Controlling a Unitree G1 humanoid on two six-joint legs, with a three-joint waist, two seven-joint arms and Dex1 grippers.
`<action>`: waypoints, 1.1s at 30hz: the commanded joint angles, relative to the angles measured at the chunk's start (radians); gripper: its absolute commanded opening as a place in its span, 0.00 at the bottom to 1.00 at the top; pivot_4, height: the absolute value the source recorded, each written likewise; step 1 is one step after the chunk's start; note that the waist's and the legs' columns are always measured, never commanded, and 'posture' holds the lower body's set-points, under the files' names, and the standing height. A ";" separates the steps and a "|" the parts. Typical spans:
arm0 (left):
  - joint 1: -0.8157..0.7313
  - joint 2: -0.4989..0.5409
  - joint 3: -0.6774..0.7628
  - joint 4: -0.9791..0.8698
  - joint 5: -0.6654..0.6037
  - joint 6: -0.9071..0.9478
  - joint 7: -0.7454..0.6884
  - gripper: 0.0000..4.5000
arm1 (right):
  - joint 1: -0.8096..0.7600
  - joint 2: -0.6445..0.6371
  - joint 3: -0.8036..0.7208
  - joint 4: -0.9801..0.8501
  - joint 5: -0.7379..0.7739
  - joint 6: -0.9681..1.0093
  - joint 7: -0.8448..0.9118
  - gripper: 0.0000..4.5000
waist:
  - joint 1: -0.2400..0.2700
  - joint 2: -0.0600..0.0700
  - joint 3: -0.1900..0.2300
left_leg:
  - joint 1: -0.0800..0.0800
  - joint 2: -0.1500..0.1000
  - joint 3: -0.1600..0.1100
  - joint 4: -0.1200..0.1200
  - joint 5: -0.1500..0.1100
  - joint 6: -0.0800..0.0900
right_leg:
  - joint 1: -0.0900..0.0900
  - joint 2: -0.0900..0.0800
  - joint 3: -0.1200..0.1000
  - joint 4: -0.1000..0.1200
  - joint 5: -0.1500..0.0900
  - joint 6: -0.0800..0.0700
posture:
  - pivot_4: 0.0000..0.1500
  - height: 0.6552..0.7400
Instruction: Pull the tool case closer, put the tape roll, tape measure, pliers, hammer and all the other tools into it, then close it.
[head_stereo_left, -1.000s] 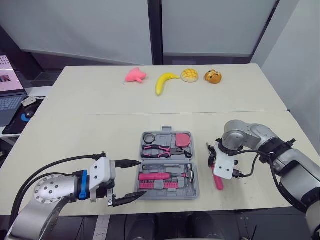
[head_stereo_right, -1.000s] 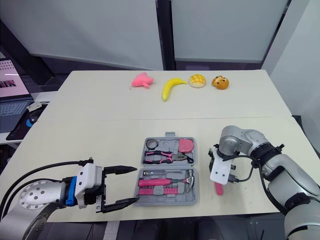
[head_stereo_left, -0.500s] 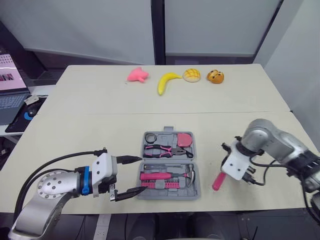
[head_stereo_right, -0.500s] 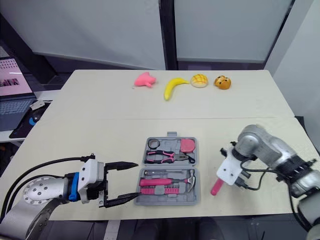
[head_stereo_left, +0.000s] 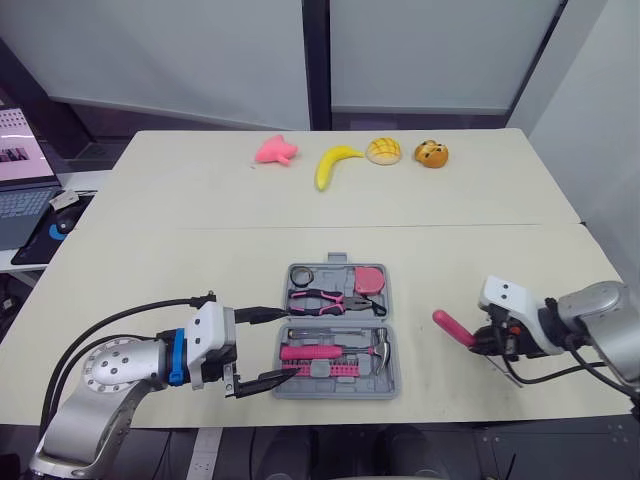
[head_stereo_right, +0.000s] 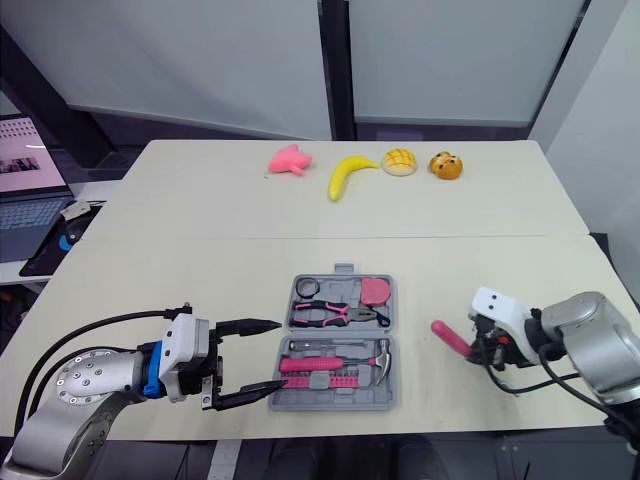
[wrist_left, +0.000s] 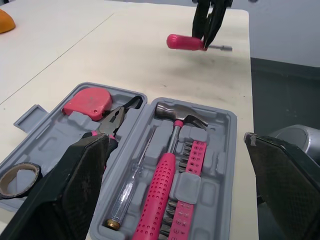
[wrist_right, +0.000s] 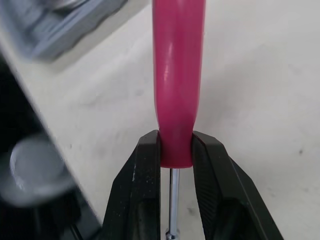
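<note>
The grey tool case (head_stereo_left: 392, 372) lies open at the table's front middle. Its far half holds the tape roll (head_stereo_left: 299, 275), pink tape measure (head_stereo_left: 367, 279) and pliers (head_stereo_left: 325, 299). The near half holds the pink-handled hammer (head_stereo_left: 330, 352), a slim screwdriver (wrist_left: 131, 186) and a row of bits. My left gripper (head_stereo_left: 288, 343) is open at the case's left front corner, its fingers (wrist_left: 75, 195) on either side of the near half. To the right of the case, my right gripper (head_stereo_left: 487, 340) is shut on a pink-handled screwdriver (head_stereo_left: 450, 327), held just above the table with its handle (wrist_right: 178, 75) pointing towards the case.
Along the table's far edge lie a pink toy (head_stereo_left: 273, 150), a banana (head_stereo_left: 331, 163), a yellow bun (head_stereo_left: 380, 150) and a small orange toy (head_stereo_left: 430, 153). A laptop (head_stereo_left: 20, 195) sits on a side surface at the far left. Bare tabletop (head_stereo_left: 200, 270) surrounds the case.
My right arm has swung right, away from the case, carrying the pink screwdriver and turning its handle from the table's front edge towards the case. The left gripper has edged closer to the case's corner.
</note>
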 joint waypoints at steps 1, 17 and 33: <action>-0.011 0.012 0.009 -0.015 -0.015 -0.029 -0.033 1.00 | -0.029 0.110 -0.062 0.032 -0.010 0.093 -0.197 0.14 | 0.000 0.000 0.000 | 0.000 0.000 0.000 0.000 0.000 0.000 | 0.000 0.000 0.000 0.000 0.000 0.000 | 1.00 0.76; -0.053 0.013 0.004 -0.027 -0.027 0.021 -0.018 1.00 | 0.036 0.179 -0.075 0.006 0.069 -0.081 -0.376 0.43 | -0.003 0.000 0.000 | 0.000 -0.001 0.000 0.000 0.000 0.000 | 0.000 0.000 0.000 0.000 0.000 0.000 | 1.00 0.76; -0.054 0.060 0.045 -0.046 -0.106 0.061 -0.078 1.00 | 0.254 0.288 -0.132 0.170 0.032 -0.682 -0.511 0.69 | -0.004 0.000 0.000 | 0.001 0.000 0.000 0.000 0.000 0.000 | 0.001 0.001 0.000 0.001 0.000 0.000 | 1.00 0.76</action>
